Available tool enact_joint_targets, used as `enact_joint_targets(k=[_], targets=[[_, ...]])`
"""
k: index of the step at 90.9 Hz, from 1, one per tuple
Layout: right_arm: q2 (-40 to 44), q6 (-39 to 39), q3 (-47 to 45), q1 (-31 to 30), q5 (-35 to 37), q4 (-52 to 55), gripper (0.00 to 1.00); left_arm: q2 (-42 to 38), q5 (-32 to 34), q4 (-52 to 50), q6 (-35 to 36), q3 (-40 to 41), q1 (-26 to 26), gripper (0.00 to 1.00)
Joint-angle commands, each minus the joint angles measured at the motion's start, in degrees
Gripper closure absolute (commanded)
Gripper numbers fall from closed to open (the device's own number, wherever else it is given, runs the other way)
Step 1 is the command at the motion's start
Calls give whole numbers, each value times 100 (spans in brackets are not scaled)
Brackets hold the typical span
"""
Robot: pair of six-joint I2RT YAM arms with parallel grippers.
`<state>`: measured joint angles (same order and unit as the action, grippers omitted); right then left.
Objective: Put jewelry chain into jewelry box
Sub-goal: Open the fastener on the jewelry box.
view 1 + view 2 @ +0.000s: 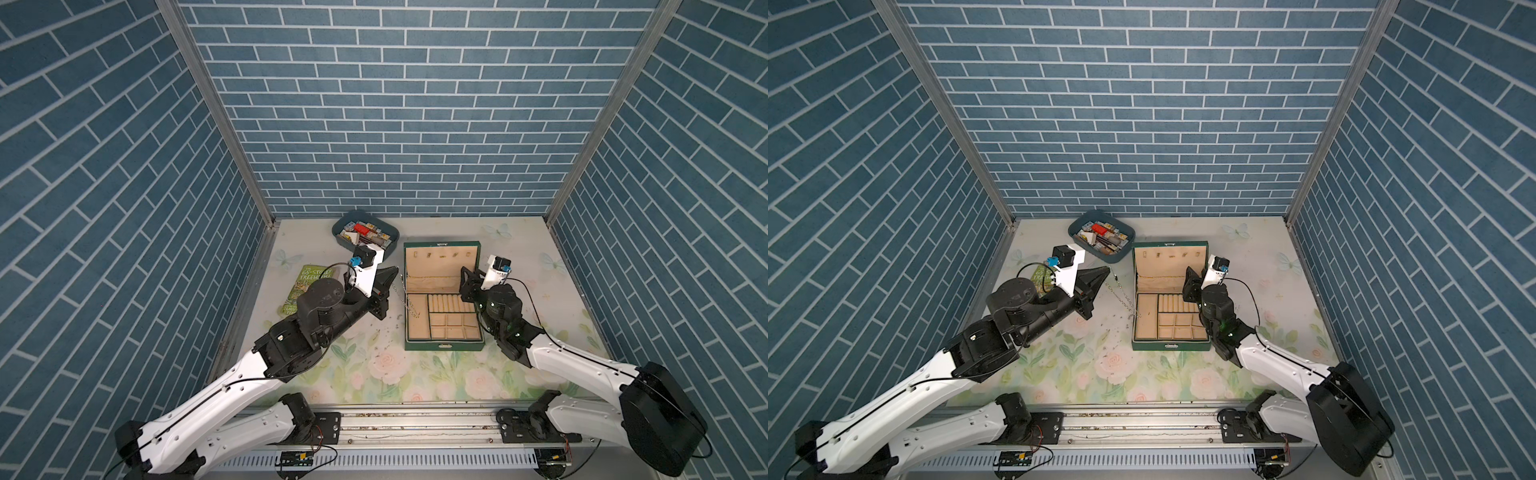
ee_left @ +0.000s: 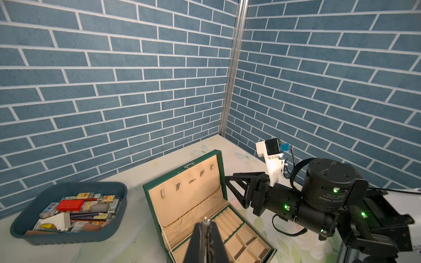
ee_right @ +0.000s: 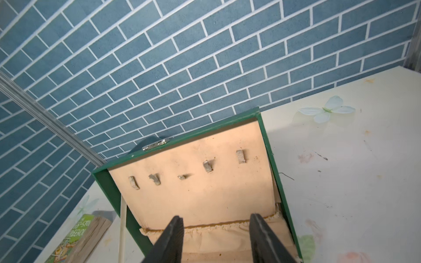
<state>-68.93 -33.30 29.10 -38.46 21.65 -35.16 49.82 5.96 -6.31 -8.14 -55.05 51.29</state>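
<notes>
1. Jewelry chain [image 1: 409,300] hangs from the left end effector [image 1: 397,272], which is clamped on the chain's top end; the lower links hang free in the air by the left wall of the jewelry box [image 1: 444,345], seen in both top views.
2. Left wrist view shows the left fingertips [image 2: 206,225] pressed together with a small metal link poking out between them, above the box's near corner.
3. Jewelry box sits open on the bench [image 1: 374,374], lid upright, beige lining and ring rolls exposed.
4. Right end effector [image 1: 468,284] hovers at the box's right side near the lid, jaws apart, holding nothing; the right wrist view looks at the lid lining.
5. Judged stage: chain still held in the air, none of it in the box yet, release not yet done.
6. Risk: letting go here could let the chain fall onto the bench, outside the wall.
7. Risk: links could snag on the wall edge or catch on the fingertips at release.
8. Risk: the right arm sits close to the lid; a nudge could tip it shut.
9. Blue-grey bin [image 1: 365,235] and green book [image 1: 309,286] are well apart from the box.
</notes>
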Motion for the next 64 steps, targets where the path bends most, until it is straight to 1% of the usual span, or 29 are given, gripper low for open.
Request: enact_joint_targets(k=[1,14,26,38,47,57,64], targets=[[-228,-471,136,153,-580,-452,50,-119,64,328,-111,225,-13,100],[-439,-607,497,452,-1277,11,50,-223,89,370,-102,462,-13,100],[-585,-1084,733,749,-1791,264,51,-282,130,401,-67,604,-13,100],[-806,-1498,972,864,-2128,431,51,-292,134,426,-35,678,-13,100],[-1028,-1856,1114,924,-2412,416,51,-287,142,428,8,696,-13,100],[-1260,-2277,1191,955,-2560,177,51,-262,144,446,48,699,-13,100],[-1416,-2533,1257,976,-2787,56,51,-234,137,447,58,697,-13,100]])
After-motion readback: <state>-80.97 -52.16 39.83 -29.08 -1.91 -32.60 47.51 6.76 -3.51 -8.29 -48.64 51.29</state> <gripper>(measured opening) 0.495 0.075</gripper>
